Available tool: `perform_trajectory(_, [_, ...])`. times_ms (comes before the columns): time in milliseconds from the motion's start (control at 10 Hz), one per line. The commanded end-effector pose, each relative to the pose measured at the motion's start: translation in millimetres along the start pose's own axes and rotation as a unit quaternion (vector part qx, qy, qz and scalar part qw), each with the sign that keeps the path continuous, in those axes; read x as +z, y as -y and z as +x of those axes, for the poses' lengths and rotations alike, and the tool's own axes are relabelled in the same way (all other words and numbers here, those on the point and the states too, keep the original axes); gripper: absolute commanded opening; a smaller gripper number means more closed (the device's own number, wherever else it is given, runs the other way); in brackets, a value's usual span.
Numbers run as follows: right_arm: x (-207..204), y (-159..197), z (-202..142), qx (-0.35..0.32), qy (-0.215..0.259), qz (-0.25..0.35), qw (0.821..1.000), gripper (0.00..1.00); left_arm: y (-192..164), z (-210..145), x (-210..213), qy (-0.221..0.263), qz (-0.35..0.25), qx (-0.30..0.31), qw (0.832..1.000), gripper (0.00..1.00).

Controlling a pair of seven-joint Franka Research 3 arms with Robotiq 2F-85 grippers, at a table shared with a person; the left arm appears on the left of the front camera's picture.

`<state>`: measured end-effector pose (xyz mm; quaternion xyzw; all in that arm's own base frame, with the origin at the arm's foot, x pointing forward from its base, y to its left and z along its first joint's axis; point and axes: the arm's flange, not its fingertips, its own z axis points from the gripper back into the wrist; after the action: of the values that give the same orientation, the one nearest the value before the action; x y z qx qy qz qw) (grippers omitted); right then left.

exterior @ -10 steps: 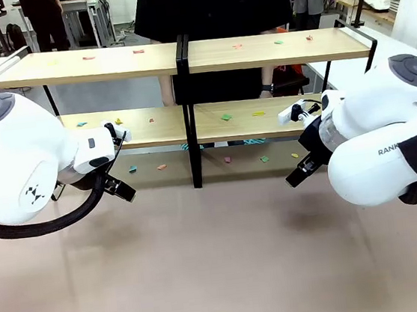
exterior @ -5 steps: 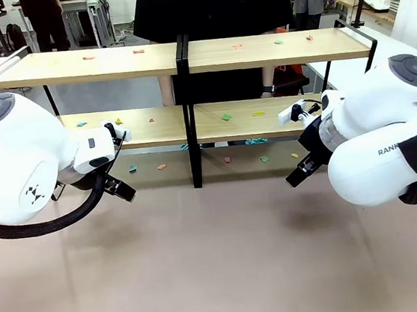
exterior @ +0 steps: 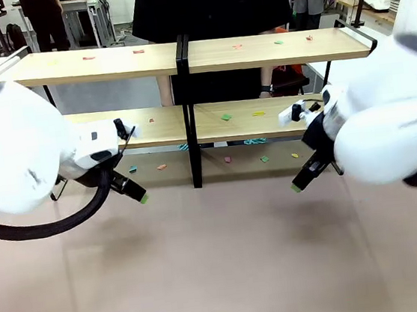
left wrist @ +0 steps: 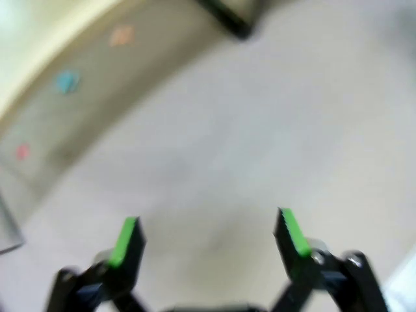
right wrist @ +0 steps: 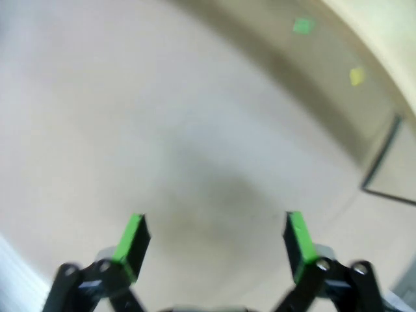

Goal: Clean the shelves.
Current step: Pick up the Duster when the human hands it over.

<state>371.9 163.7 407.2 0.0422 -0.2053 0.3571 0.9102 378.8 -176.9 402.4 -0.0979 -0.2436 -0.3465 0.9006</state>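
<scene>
The shelves [exterior: 182,57] stand across the far half of the table, two joined light-wood racks in black frames, with small coloured paper scraps [exterior: 226,116] on both tiers and on the tabletop beneath. My left gripper [exterior: 139,195] hangs low in front of the left rack, open, its green pads [left wrist: 127,239] wide apart over bare tabletop. Open as well, my right gripper [exterior: 300,182] hovers in front of the right rack, pads [right wrist: 296,242] spread with nothing between them. A person in black stands behind the shelves.
Scraps lie under the lower tier, such as an orange one [left wrist: 121,35], a blue one [left wrist: 65,81], a green one [right wrist: 303,25] and a yellow one [right wrist: 356,76]. The beige tabletop [exterior: 221,267] stretches toward the near edge. A black centre post [exterior: 191,143] joins the racks.
Both arms have started moving and blur: each gripper has shifted slightly. The shelves and scraps are unchanged.
</scene>
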Motion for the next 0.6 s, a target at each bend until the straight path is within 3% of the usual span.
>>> perform_trajectory(0, [125,19,-36,-0.031,0.024,0.059,0.997,1.00,-21,-2,123,-0.014,-0.110,-0.001,0.994,1.00])
perform_trajectory(200, [204,25,-87,-0.111,0.128,0.130,0.977,1.00,-40,-22,208,0.061,-0.183,0.059,0.979,1.00])
perform_trajectory(300, [237,40,-126,-0.140,0.207,0.167,0.954,1.00,-70,-47,248,0.119,-0.200,0.130,0.964,1.00])
perform_trajectory(400, [252,59,-151,-0.181,0.243,0.193,0.933,1.00,-97,-69,270,0.158,-0.208,0.161,0.952,1.00])
perform_trajectory(500, [263,88,-181,-0.223,0.287,0.215,0.907,1.00,-123,-98,284,0.217,-0.217,0.215,0.927,1.00])
